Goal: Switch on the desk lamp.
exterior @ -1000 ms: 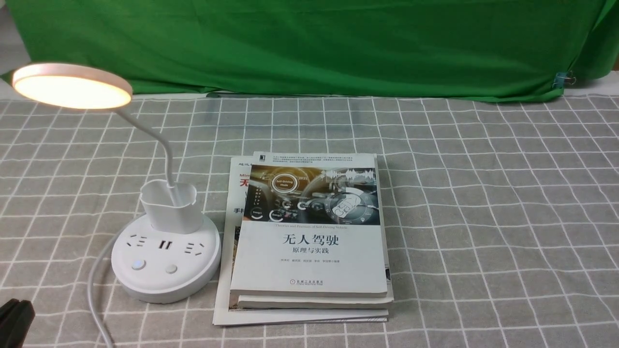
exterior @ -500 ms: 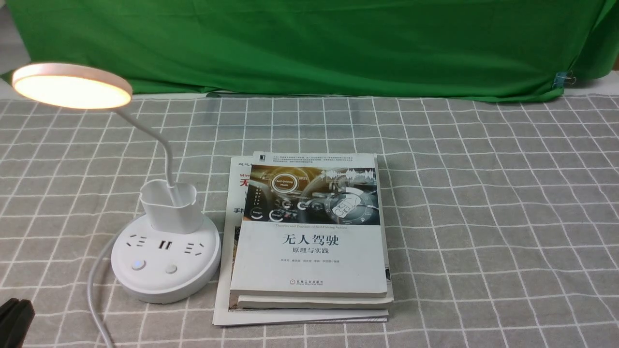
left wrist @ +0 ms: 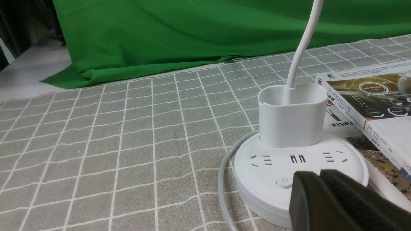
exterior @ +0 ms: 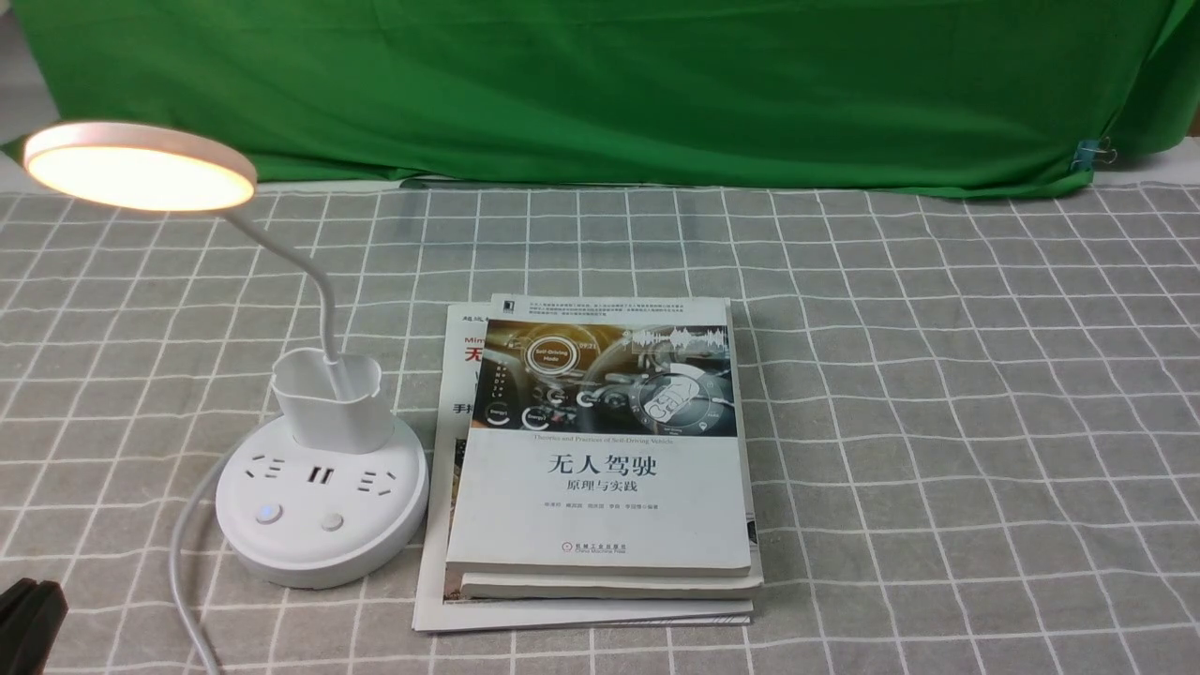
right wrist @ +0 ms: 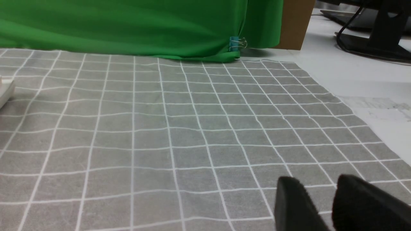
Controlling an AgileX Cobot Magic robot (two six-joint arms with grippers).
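Left wrist view has my left gripper (left wrist: 319,175) with its fingers together, nothing clamped. Right wrist view has my right gripper (right wrist: 318,183) with its fingers apart, a strip of checked cloth (right wrist: 151,138) showing between them.

From my left fingers outward, the white cord (exterior: 178,553) curves over the cloth, near the round base (exterior: 319,553). The stack of books (exterior: 600,506) sits just beside the base on its right, leaving a narrow gap there. Right of the books, the cloth stretches wide; my right wrist camera catches its side edge, with white tabletop (right wrist: 362,73) past it. At the far edge hangs a green curtain (exterior: 600,94), a clip (exterior: 1087,155) at its low right corner.

My left fingers are cut off at the front view's corner, and in their own wrist view they hide part of the base, the second button included. That view also crops the neck and leaves out the disc head (exterior: 141,167).

The desk lamp (exterior: 337,422) stands upright, lit, forward and to the right of my left fingertips, apart from them, and well to the left of my right gripper.
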